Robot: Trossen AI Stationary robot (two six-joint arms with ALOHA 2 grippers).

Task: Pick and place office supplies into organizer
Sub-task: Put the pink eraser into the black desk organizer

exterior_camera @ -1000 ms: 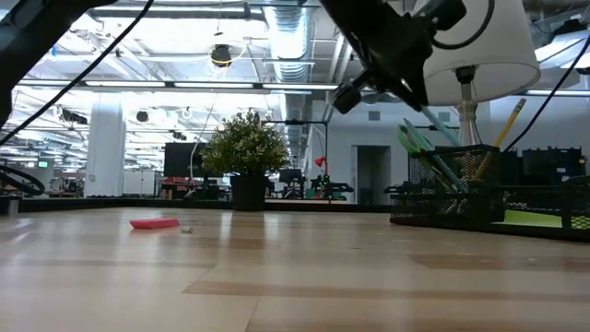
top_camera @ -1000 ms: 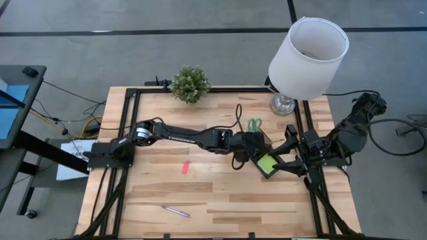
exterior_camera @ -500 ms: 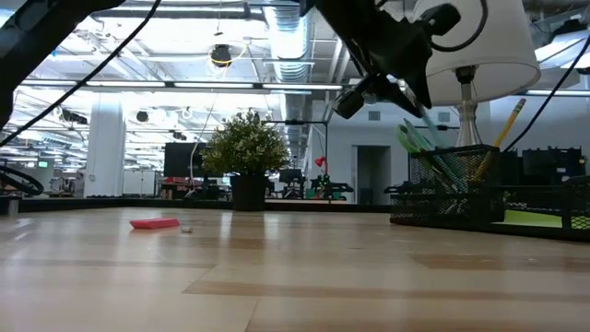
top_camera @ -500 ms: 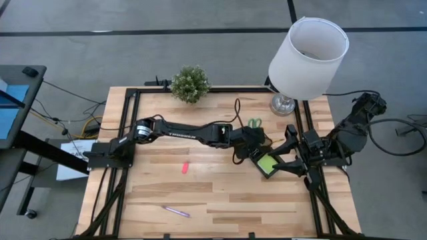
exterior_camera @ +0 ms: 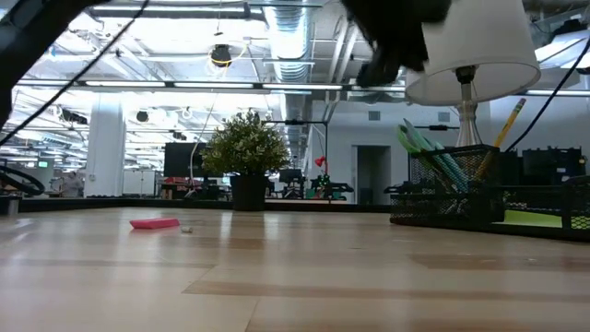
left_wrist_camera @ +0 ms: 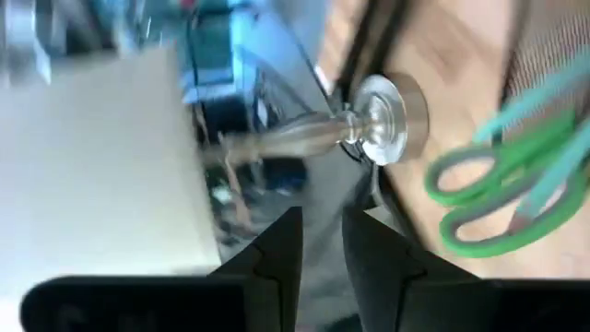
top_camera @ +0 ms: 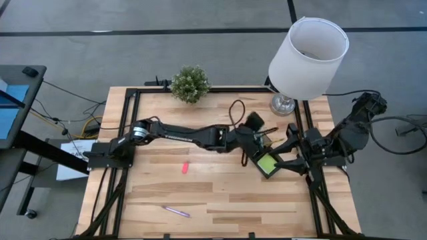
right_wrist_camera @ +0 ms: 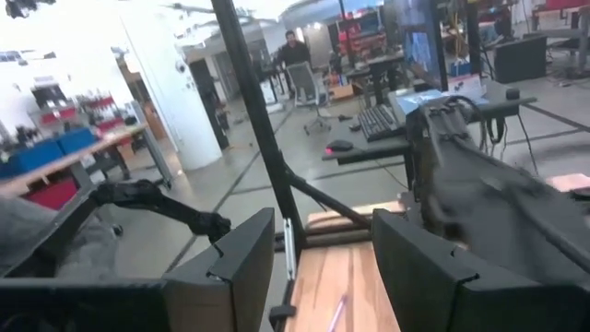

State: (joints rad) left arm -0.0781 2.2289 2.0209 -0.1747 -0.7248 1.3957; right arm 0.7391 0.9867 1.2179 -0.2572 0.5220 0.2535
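I have the left gripper [top_camera: 255,123] raised over the far end of the small black mesh organizer [top_camera: 265,162] at the table's right edge, beside the base of the white-shaded lamp [top_camera: 283,104]. Through the left wrist camera I see its two dark fingers [left_wrist_camera: 277,254] with only a narrow gap between them and nothing in it; the green-handled scissors [left_wrist_camera: 493,189] stand apart beyond them. At table height those scissors [exterior_camera: 426,150] lean in the mesh cup next to a yellow wooden pencil [exterior_camera: 510,109], and the lime-green sticky-note pad [top_camera: 266,163] lies in the tray. My reading is that this drop is finished, so the thing to do well is the exit: lift straight up before swinging, so the wrist does not catch the handles or the lampshade. Then I would spread the fingers fully on the way to the flat pink eraser [top_camera: 185,168], lying well apart at mid-table, or the purple pen [top_camera: 176,211] near the front edge. The right gripper [right_wrist_camera: 318,267] waits partly open and empty at the right edge.
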